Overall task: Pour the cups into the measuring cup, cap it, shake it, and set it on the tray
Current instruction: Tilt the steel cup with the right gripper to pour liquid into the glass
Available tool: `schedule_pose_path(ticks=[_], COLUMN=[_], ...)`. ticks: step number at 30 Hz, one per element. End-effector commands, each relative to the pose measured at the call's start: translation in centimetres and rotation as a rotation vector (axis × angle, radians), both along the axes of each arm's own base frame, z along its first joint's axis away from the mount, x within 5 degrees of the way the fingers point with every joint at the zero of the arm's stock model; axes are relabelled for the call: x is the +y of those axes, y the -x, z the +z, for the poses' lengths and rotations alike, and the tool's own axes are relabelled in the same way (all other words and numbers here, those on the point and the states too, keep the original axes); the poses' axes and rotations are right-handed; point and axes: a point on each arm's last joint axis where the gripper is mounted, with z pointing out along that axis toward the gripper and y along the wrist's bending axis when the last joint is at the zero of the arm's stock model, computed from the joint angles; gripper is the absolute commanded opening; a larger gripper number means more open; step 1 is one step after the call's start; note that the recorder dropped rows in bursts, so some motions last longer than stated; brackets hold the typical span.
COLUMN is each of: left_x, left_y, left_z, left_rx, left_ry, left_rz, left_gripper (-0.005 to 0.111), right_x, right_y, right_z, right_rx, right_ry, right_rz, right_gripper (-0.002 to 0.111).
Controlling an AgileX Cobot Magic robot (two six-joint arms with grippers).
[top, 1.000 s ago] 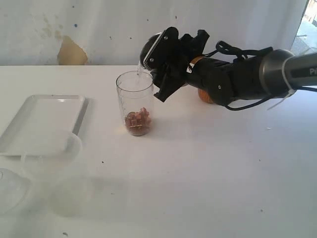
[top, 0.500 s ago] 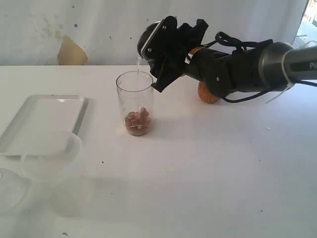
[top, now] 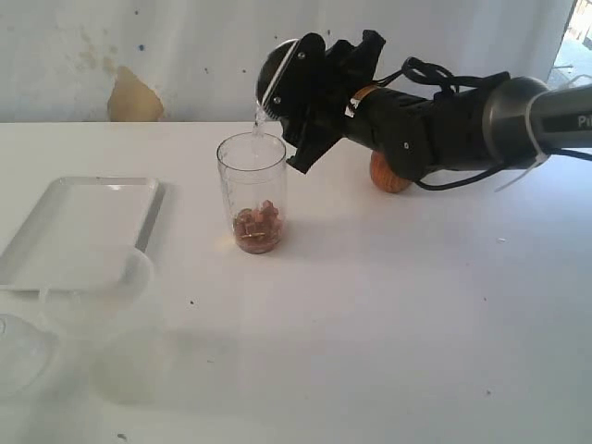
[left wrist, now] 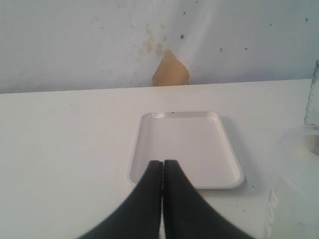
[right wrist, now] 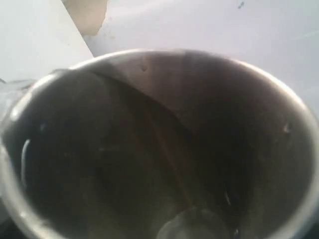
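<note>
My right gripper (top: pixel 305 97) is shut on the steel tumbler (top: pixel 279 76). The tumbler is tipped steeply, mouth sideways, just above the rim of the measuring cup (top: pixel 252 180). A thin stream runs from the tumbler's lip into it. Pinkish-brown pieces (top: pixel 256 229) lie at the measuring cup's bottom. In the right wrist view the tumbler's dark inside (right wrist: pixel 149 149) fills the picture and hides the fingers. The brown wooden cup (top: pixel 387 176) stands behind the right arm, partly hidden. The tray (top: pixel 79 227) lies far left. My left gripper (left wrist: pixel 163 165) is shut and empty, near the tray (left wrist: pixel 187 144).
A wide frosted translucent container (top: pixel 92 310) stands at the front left beside the tray's near corner, also seen as a container (left wrist: pixel 296 189) in the left wrist view. A clear lid-like piece (top: pixel 14 351) lies at the left edge. A white wall backs the table.
The right gripper has lifted slightly and tipped the steel tumbler further over the measuring cup. More of the wooden cup shows behind the arm.
</note>
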Motion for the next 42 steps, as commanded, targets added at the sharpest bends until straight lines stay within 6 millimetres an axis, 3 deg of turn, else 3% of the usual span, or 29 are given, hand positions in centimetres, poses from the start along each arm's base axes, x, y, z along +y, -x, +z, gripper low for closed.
schedule_pose_path(ticks=[1, 10, 36, 42], left_x=[0.0, 0.0, 0.0, 0.0], left_y=[0.0, 0.0, 0.0, 0.0], left_z=[-0.2, -0.2, -0.2, -0.2], left_rx=[0.003, 0.003, 0.003, 0.003], left_ry=[0.000, 0.000, 0.000, 0.000], left_rz=[-0.002, -0.002, -0.002, -0.002], left_gripper=[0.001, 0.001, 0.001, 0.001], right_x=[0.0, 0.2, 0.2, 0.1], right_y=[-0.3, -0.9, -1.2, -1.0], right_z=[1.3, -0.7, -0.2, 1.1], right_rx=[-0.087, -0.083, -0.148, -0.215], right_ry=[-0.036, 0.048, 0.171, 0.215], right_rz=[-0.011, 0.003, 0.017, 0.021], right_gripper=[0.000, 0.000, 0.000, 0.000])
